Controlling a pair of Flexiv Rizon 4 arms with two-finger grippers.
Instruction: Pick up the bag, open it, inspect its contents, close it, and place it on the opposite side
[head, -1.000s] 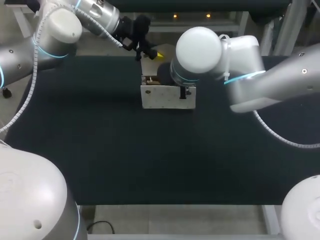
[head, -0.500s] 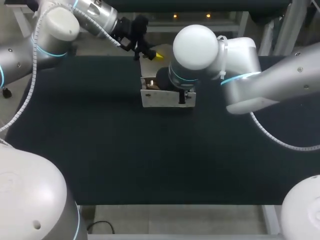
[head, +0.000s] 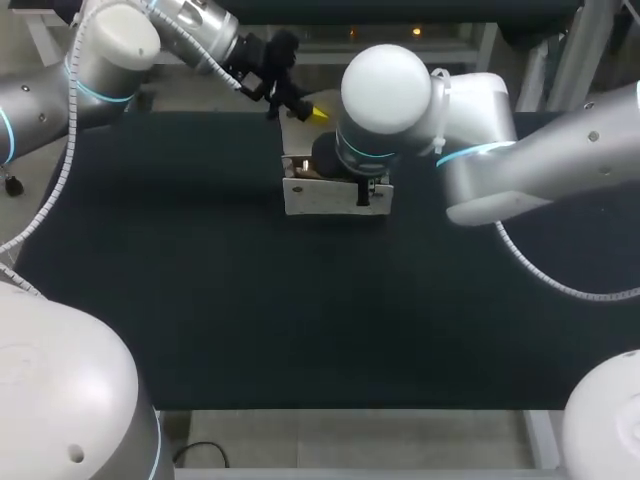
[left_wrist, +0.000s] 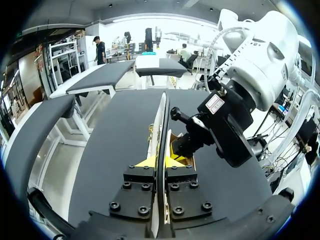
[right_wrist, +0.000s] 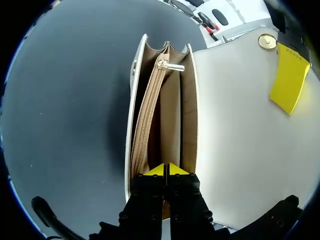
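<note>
Currently the bag (head: 320, 196) is standing upright near the far edge of the surface (head: 200, 290), and the left pincer (left_wrist: 161, 163) is clenching the edge of its flap (right_wrist: 235, 140), holding it open. The right pincer (right_wrist: 165, 170) is dipping into the open mouth with its tips pressed together (I cannot tell whether they are pinching any lining). Any harder tug on the flap risks tipping the bag, and the right fingers could be snagging the zip pull (right_wrist: 170, 66) on withdrawal.

From above, the right arm (head: 390, 85) hides the right tool (right_wrist: 165, 170) and most of the bag's (head: 320, 197) open top. From the right wrist, the pockets' (right_wrist: 171, 125) depths are dark and their contents cannot be told. The left tool (left_wrist: 160, 161) covers the flap's (left_wrist: 160, 125) near end.
</note>
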